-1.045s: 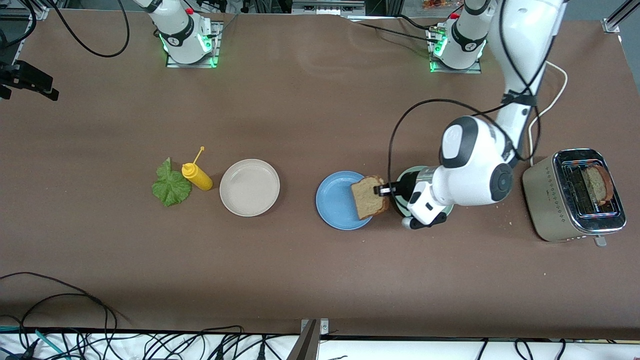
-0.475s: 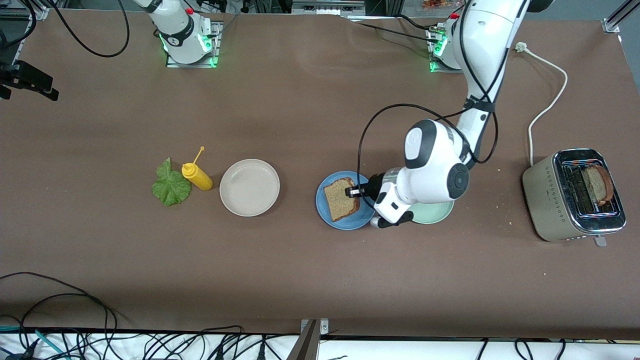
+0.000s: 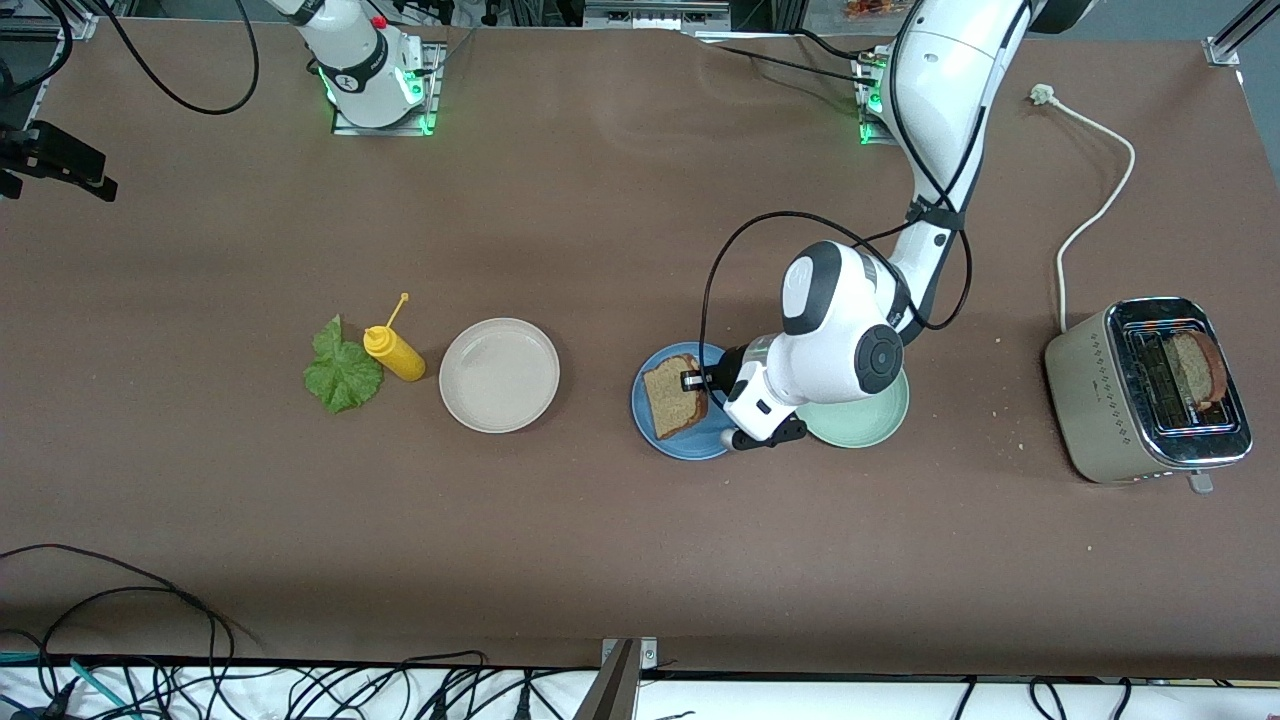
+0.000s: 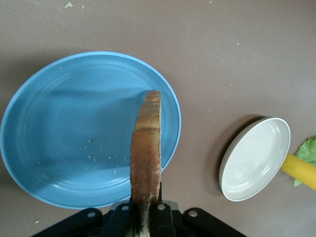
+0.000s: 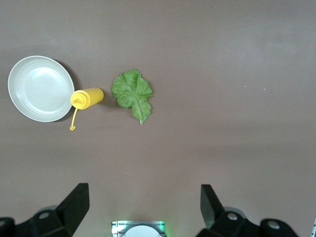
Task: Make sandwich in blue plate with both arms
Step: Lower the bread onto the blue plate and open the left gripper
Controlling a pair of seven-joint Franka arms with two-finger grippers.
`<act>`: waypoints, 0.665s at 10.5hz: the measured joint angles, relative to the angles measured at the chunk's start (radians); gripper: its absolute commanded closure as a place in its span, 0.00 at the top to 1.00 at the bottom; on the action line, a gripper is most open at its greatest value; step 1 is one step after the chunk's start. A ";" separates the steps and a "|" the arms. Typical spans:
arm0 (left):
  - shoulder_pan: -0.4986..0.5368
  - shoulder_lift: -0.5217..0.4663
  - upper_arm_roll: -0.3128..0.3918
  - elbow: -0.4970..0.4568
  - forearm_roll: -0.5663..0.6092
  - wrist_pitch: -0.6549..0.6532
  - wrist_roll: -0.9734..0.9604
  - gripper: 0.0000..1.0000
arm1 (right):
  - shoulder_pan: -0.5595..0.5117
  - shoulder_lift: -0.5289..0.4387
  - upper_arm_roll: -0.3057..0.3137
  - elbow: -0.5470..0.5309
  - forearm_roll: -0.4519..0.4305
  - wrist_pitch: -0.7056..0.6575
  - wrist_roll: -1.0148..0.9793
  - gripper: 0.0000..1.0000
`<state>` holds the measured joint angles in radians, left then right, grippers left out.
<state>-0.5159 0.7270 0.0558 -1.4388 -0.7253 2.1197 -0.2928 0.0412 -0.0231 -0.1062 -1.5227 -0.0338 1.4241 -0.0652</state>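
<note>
Bread slice point(image 3: 675, 398), held on edge over the blue plate point(image 3: 652, 430), pinched at its crust by the left gripper point(image 3: 692, 381), whose jaws are clenched on it. Toasted bread looks light, fairly stiff yet crumbly; crumbs dot the plate in the left wrist view point(image 4: 94, 148). Judged safest grip: the crust edge, gently. A 2nd slice point(image 3: 1198, 365) stands in the toaster point(image 3: 1105, 400) at the left arm's end. The pale green plate point(image 3: 860, 425) lies just beside the blue one. Toward the right arm's end lie the beige plate point(image 3: 499, 375), mustard bottle point(image 3: 394, 352) and lettuce leaf point(image 3: 341, 371). The right gripper point(image 5: 143, 205) waits high above, jaws spread, empty.
</note>
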 measured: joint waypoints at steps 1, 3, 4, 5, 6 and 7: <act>0.000 0.003 0.002 0.000 0.000 0.000 0.002 0.00 | 0.000 0.000 0.000 0.000 0.000 0.000 0.000 1.00; 0.000 0.007 0.004 0.000 0.000 0.000 0.002 0.29 | 0.000 0.000 0.000 0.000 0.000 0.000 0.000 1.00; 0.000 0.010 0.006 0.000 0.000 0.000 0.002 0.99 | 0.000 0.000 0.000 0.000 0.000 0.000 0.000 1.00; 0.001 0.012 0.008 0.000 0.000 0.000 0.002 1.00 | 0.000 0.000 0.000 0.000 0.000 0.000 0.000 1.00; 0.001 0.014 0.010 0.000 0.000 0.000 0.002 1.00 | 0.000 0.000 0.000 0.000 0.000 0.000 0.000 1.00; 0.003 0.015 0.011 0.000 0.000 0.000 0.002 1.00 | 0.000 0.000 0.000 0.000 0.000 0.000 0.000 1.00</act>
<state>-0.5131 0.7423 0.0673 -1.4388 -0.7252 2.1197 -0.2906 0.0412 -0.0231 -0.1062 -1.5226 -0.0338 1.4241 -0.0652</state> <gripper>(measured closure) 0.639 0.000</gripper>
